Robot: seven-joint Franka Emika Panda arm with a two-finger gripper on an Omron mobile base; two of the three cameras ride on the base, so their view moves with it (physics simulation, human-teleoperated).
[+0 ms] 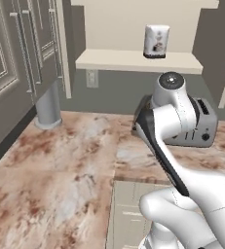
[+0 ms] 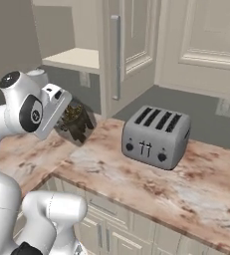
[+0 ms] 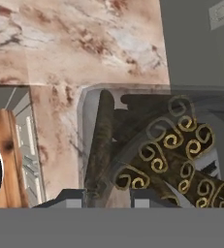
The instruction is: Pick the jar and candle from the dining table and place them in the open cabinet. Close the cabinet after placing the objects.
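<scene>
Right base view — jaws clamped on jar (image 2: 75,121); above marbled dining table (image 2: 196,184).

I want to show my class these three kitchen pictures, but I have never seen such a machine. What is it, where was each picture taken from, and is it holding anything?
It is a rendered white robot arm with a two-finger pincer. Two pictures come from cameras behind the arm, one on its left and one on its right. The third looks along the pincer itself. On the marbled stone counter stands a grey toaster. The pincer is shut on a clear glass jar of dark sticks, lifted near the toaster. Above, a cream cabinet stands open; a small white container sits on its shelf.
</scene>
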